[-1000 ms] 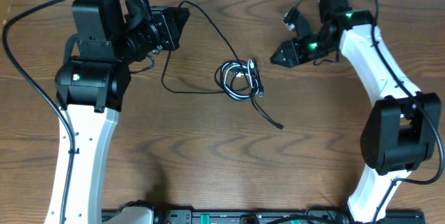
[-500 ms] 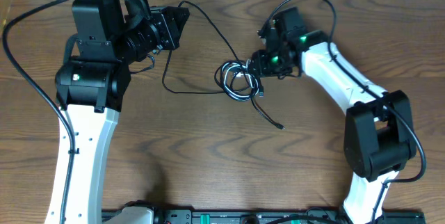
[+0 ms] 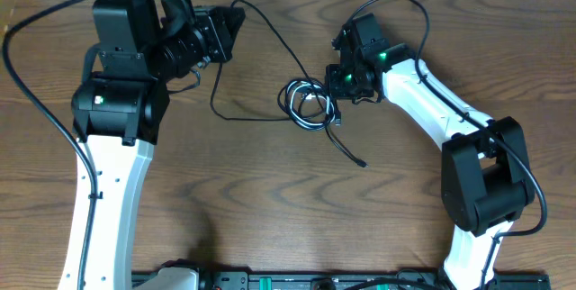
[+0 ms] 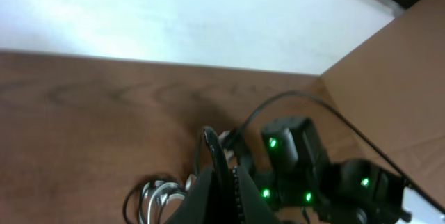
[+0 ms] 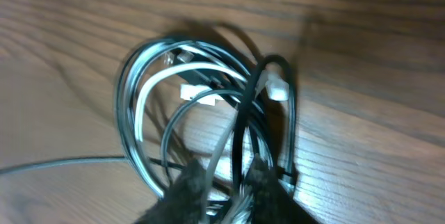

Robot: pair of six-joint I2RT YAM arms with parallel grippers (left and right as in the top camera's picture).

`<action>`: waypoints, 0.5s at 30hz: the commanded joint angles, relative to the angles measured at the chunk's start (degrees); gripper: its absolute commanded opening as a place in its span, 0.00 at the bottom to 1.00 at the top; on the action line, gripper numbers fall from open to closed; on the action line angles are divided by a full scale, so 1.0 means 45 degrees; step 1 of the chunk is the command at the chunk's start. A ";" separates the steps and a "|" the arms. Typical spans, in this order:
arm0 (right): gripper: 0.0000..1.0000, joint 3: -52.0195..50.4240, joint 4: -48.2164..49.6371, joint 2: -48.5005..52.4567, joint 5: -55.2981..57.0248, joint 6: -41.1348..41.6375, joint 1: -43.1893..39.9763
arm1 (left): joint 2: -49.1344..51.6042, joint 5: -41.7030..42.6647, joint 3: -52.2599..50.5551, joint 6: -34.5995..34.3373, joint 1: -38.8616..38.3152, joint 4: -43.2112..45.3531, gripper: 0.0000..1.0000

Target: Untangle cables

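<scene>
Right hand point(image 3: 335, 83), seen from overhead, sits at the right rim of the bundle point(image 3: 309, 103), which lies near the middle of the desk point(image 3: 270, 200), somewhat toward the far edge. The black cable point(image 3: 270, 33) runs from the bundle up to the left hand point(image 3: 229, 29) near the far edge, and one plug end trails toward the near edge. Bare desk lies open on the near side.

From the left wrist, the left hand point(image 4: 222, 182) has its fingers pressed together on the black cable point(image 4: 208, 140), which arches up from the tips. The bundle point(image 4: 156, 196) is cut off at the bottom edge and the picture is soft.

From the right wrist, the right hand point(image 5: 226, 182) straddles black strands, its blurred fingers close together; whether they pinch I cannot tell. The white cable point(image 5: 149, 88) curves inside the black loops, its white plug point(image 5: 277, 85) just beyond the fingers.
</scene>
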 commanded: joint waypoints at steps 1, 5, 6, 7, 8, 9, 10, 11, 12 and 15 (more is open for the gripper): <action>0.10 -0.0058 -0.0097 0.0301 0.0913 0.0107 0.0000 | -0.0204 0.0175 0.0301 -0.0661 0.0141 0.0835 0.07; 0.01 -0.0058 -0.0437 0.0335 0.1540 0.0117 -0.0223 | -0.0510 0.0170 0.0301 -0.1511 0.0442 0.2001 0.07; 0.01 -0.0058 -0.0568 0.0345 0.1685 0.0160 -0.0301 | -0.0588 0.0170 0.0301 -0.1715 0.0549 0.2195 0.07; 0.01 -0.0058 -0.0729 0.0384 0.1831 0.0219 -0.0398 | -0.0665 0.0170 0.0301 -0.1923 0.0661 0.2365 0.08; 0.01 -0.0058 -0.0894 0.0413 0.1933 0.0257 -0.0495 | -0.0738 0.0165 0.0301 -0.2074 0.0801 0.2497 0.07; 0.01 -0.0058 -0.1064 0.0442 0.1977 0.0253 -0.0607 | -0.0806 0.0170 0.0301 -0.2234 0.0957 0.2608 0.08; 0.01 -0.0063 -0.1229 0.0486 0.2021 0.0248 -0.0743 | -0.0860 0.0170 0.0301 -0.2370 0.1127 0.2686 0.07; 0.01 -0.0063 -0.1404 0.0491 0.2059 0.0248 -0.0889 | -0.0908 0.0165 0.0301 -0.2531 0.1316 0.2749 0.07; 0.01 -0.0068 -0.1598 0.0491 0.2142 0.0248 -0.1078 | -0.0952 0.0170 0.0301 -0.2676 0.1520 0.2803 0.07; 0.01 -0.0073 -0.2059 0.0491 0.2385 0.0233 -0.1690 | -0.1005 0.0165 0.0301 -0.3254 0.2322 0.2963 0.07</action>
